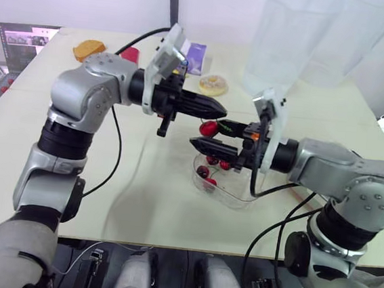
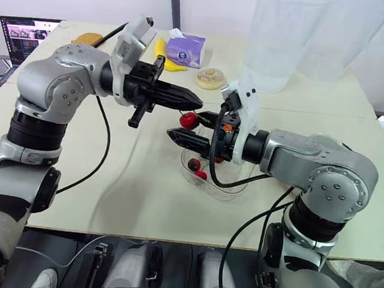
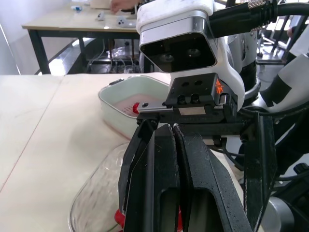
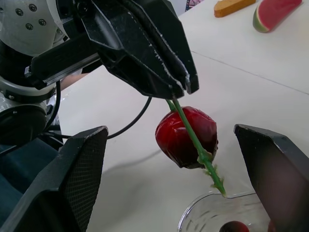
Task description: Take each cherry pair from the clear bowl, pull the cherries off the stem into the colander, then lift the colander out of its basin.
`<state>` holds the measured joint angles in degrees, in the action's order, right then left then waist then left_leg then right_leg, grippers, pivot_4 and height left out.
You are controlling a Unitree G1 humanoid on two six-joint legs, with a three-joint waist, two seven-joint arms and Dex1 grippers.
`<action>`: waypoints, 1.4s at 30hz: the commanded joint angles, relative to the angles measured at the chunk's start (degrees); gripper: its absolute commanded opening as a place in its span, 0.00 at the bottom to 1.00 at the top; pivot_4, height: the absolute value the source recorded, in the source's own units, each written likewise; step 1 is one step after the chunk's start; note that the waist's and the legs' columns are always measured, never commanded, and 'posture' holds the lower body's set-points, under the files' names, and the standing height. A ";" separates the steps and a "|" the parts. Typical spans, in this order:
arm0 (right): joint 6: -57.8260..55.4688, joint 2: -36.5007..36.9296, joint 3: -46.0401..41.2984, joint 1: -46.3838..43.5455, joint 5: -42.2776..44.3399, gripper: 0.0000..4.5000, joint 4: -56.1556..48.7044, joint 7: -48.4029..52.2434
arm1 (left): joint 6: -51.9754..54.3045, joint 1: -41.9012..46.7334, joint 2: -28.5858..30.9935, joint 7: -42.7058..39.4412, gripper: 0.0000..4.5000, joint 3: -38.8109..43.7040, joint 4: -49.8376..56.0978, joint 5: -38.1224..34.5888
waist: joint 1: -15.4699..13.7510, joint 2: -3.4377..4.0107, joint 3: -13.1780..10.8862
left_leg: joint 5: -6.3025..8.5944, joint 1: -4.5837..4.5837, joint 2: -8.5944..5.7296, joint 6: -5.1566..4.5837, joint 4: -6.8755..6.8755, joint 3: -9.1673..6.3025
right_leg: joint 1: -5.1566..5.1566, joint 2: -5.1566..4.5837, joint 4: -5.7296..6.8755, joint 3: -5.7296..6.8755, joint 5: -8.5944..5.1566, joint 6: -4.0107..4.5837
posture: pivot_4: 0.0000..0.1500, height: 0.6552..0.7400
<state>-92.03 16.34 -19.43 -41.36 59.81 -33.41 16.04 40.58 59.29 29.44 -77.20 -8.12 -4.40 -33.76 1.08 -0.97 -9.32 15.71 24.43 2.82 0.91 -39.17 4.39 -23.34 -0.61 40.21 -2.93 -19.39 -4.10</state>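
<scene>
Beige table (image 1: 159,202), clear bowl (image 1: 239,193) holding cherries (image 1: 203,172) (dark red), left gripper (image 1: 222,109) pinching stem (image 4: 198,150)

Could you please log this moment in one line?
left hand: shut on stem | cherry: hanging over clear bowl | right hand: open, near cherry

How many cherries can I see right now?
5. One cherry hangs on a stem pinched by the left gripper above the clear bowl. Four more lie inside it. Others may be hidden under the right gripper.
</scene>
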 commanded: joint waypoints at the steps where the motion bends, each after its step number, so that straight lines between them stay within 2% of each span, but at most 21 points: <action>1: 0.64 -0.47 -0.16 -1.75 1.31 0.99 -0.19 -1.27 | -0.66 1.64 0.22 -0.01 0.00 1.22 0.81 -0.32 | 0.00 0.00 0.00 | 0.00 0.00 0.00 0.00 0.00 0.00 | 0.00 0.00 0.00 0.00 0.00 0.00 | 1.00 1.00; 4: 0.97 -0.48 -0.25 -2.11 1.51 0.81 0.11 -2.13 | -0.54 1.58 0.26 0.02 0.00 1.24 0.90 -0.33 | 0.02 0.00 0.00 | 0.00 0.00 0.00 0.00 0.01 0.00 | -0.01 0.00 0.00 0.00 0.00 0.00 | 1.00 1.00; 10: 1.09 -0.73 -0.36 -2.49 2.60 0.20 0.29 -3.33 | -0.57 1.53 0.22 0.28 0.00 1.25 0.91 -0.25 | 0.04 0.00 0.00 | 0.00 0.00 0.01 0.00 0.02 0.00 | -0.01 0.00 0.00 0.00 0.00 0.00 | 1.00 1.00; 12: 1.14 -0.72 -0.26 -2.47 3.16 0.10 0.37 -3.71 | -0.64 1.51 0.20 0.31 0.00 1.24 0.89 -0.22 | 0.04 0.00 0.00 | 0.00 0.00 0.01 0.00 0.02 0.00 | -0.01 0.00 0.00 0.00 0.00 0.00 | 1.00 1.00; 22: 0.70 4.33 3.58 3.33 2.77 0.09 -1.65 -3.59 | -0.84 1.30 0.08 0.63 0.00 1.37 0.89 -0.06 | -0.05 0.00 0.00 | 0.01 0.01 0.00 -0.02 0.03 0.00 | -0.01 -0.01 -0.02 0.00 0.00 0.00 | 1.00 1.00; 34: 2.57 9.18 1.58 8.81 4.85 0.09 -2.89 -3.90 | -0.73 0.93 0.17 1.14 0.00 1.79 1.07 0.05 | 0.03 0.00 0.00 | 0.03 0.02 0.01 -0.04 0.04 0.00 | -0.02 0.01 -0.04 -0.01 0.00 0.00 | 1.00 1.00; 38: 3.08 11.82 -2.29 10.60 7.99 0.09 -3.63 -4.06 | -0.47 0.65 0.36 1.40 0.00 1.92 1.31 -0.16 | -0.03 0.00 0.00 | 0.03 0.03 0.01 -0.04 0.04 0.01 | -0.02 0.01 -0.04 -0.01 0.00 0.00 | 1.00 1.00; 42: 4.93 21.03 -11.64 14.51 7.15 0.09 -3.60 -3.89 | -0.52 -2.02 1.45 1.19 0.00 1.15 2.81 0.35 | -0.32 -0.01 -0.01 | 0.04 0.05 -0.01 -0.07 0.04 0.01 | 0.00 -0.02 -0.09 -0.01 0.00 0.00 | 1.00 1.00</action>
<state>-89.00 35.36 -25.82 -27.10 66.65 -35.78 12.09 40.60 57.94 30.07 -75.88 -7.87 -3.57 -33.19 0.76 -0.98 -9.32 15.76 24.47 2.80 0.82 -39.14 4.40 -23.33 -0.65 40.09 -2.94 -19.39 -4.11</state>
